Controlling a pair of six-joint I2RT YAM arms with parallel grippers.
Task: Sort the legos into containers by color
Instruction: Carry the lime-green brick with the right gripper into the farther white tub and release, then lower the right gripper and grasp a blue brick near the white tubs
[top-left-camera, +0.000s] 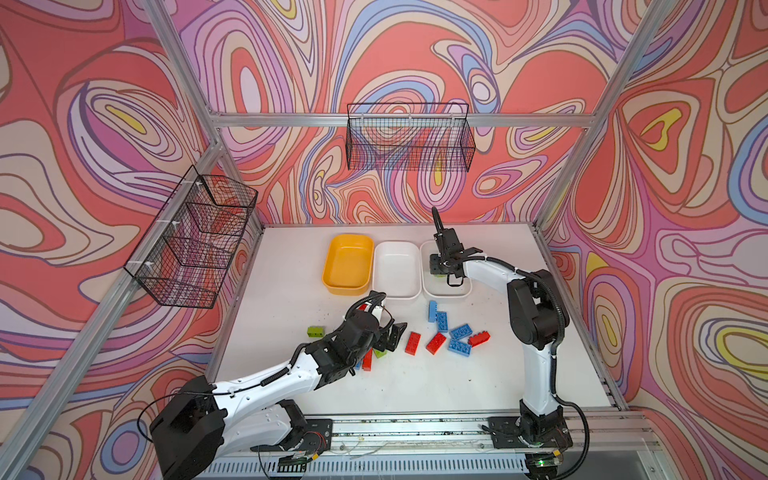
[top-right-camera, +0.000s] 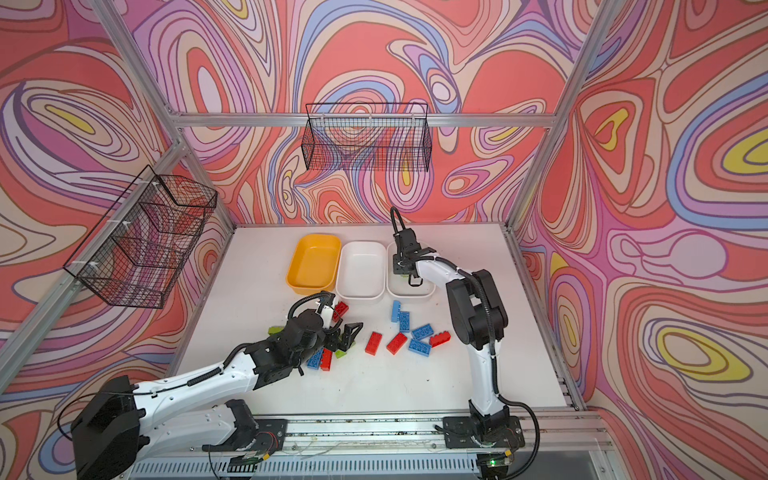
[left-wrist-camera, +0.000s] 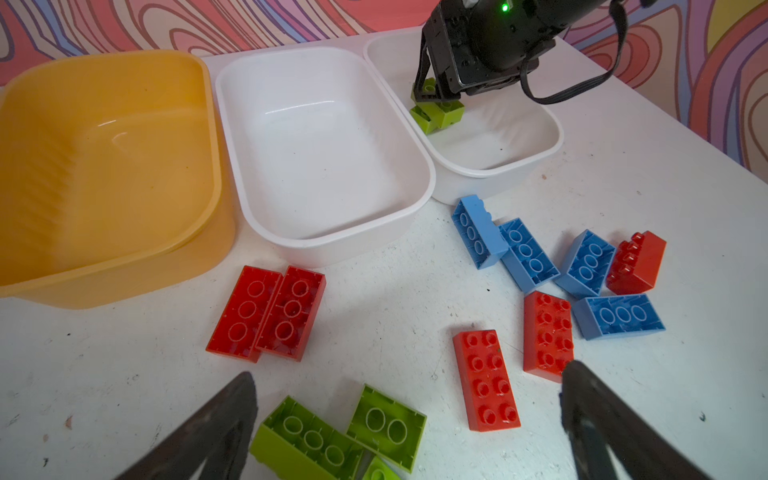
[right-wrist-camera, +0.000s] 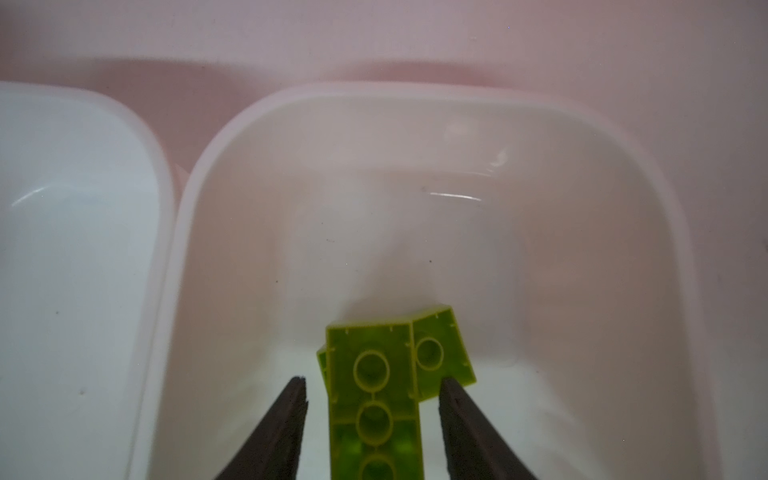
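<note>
Three containers stand in a row at the back: a yellow-orange tub (top-left-camera: 347, 262), a middle white tub (top-left-camera: 397, 266) and a right white tub (top-left-camera: 440, 289). My right gripper (right-wrist-camera: 372, 381) hangs open inside the right tub. A long lime green lego (right-wrist-camera: 374, 374) lies between its fingers with a gap on each side, beside a second green one (right-wrist-camera: 440, 353). My left gripper (left-wrist-camera: 409, 372) stands wide open over three green legos (left-wrist-camera: 307, 436) on the table. Red legos (left-wrist-camera: 266, 311) and blue legos (left-wrist-camera: 528, 253) lie loose in front of the tubs. The yellow and middle tubs are empty.
One green lego (top-left-camera: 316, 331) lies alone left of my left arm. Black wire baskets hang on the back wall (top-left-camera: 409, 137) and the left wall (top-left-camera: 195, 237). Aluminium frame posts border the white table (top-left-camera: 415, 386).
</note>
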